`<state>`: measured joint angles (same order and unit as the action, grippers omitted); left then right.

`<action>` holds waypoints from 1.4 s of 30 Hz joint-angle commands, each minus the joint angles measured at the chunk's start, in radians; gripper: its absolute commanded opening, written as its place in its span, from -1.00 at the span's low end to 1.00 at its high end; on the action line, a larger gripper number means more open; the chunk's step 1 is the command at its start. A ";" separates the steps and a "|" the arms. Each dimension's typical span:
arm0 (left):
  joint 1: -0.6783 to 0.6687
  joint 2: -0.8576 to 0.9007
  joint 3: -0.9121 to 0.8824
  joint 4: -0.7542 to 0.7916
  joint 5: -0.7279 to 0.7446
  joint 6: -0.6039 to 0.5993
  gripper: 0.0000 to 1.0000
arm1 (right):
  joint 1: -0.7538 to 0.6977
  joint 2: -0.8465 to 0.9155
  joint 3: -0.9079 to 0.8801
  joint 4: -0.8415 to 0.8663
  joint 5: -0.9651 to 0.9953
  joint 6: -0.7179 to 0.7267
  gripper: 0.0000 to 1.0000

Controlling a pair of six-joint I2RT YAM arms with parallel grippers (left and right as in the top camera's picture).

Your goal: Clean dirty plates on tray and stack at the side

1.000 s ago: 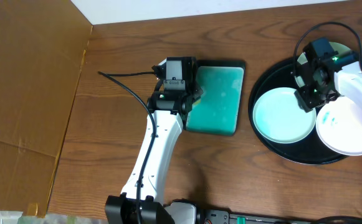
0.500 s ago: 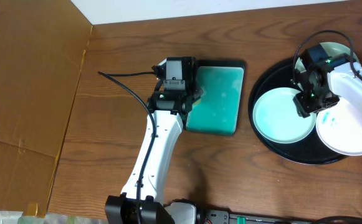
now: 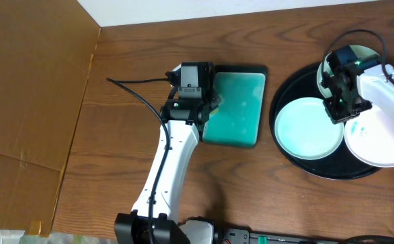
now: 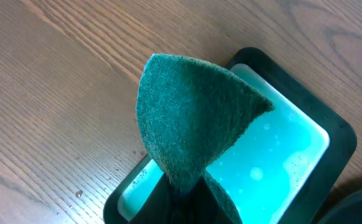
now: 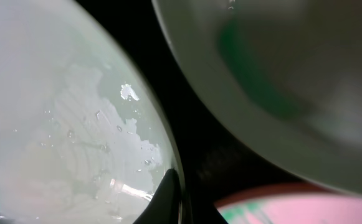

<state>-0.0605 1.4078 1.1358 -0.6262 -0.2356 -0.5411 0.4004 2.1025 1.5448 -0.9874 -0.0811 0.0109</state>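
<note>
The round black tray [image 3: 283,91] at the right holds three plates. A pale aqua plate [image 3: 306,127] lies at its left, wet in the right wrist view [image 5: 56,124]. A white plate [image 3: 378,141] lies at the right. A third plate [image 3: 366,53] at the back is mostly hidden under the right arm and shows a green smear [image 5: 249,68]. My right gripper [image 3: 344,114] is shut on the aqua plate's right rim, one finger [image 5: 167,196] inside the rim. My left gripper [image 3: 212,108] is shut on a green sponge [image 4: 193,118].
A rectangular teal tray [image 3: 237,108] with soapy water [image 4: 280,155] lies under the sponge at the table's middle. Brown cardboard [image 3: 27,88] covers the far left. A black cable [image 3: 139,98] runs along the left arm. Bare wood lies between the two trays.
The right gripper has shut on the aqua plate's rim after standing open over it. The left arm and sponge have not moved.
</note>
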 commanded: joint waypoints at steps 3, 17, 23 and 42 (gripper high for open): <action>0.004 -0.005 -0.011 -0.002 -0.016 0.017 -0.86 | 0.047 -0.087 0.116 -0.085 0.185 -0.057 -0.98; 0.004 -0.005 -0.011 -0.002 -0.016 0.017 -0.86 | 0.312 -0.174 0.151 -0.055 1.022 -0.170 -0.98; 0.004 -0.005 -0.011 -0.002 -0.016 0.017 -0.86 | 0.427 -0.174 0.151 0.027 1.201 -0.346 -0.98; 0.004 -0.005 -0.012 -0.006 -0.016 0.017 -0.86 | 0.512 -0.174 0.151 0.124 1.312 -0.525 -0.98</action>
<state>-0.0605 1.4078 1.1358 -0.6289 -0.2352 -0.5411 0.9104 1.9415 1.6855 -0.8661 1.1862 -0.4992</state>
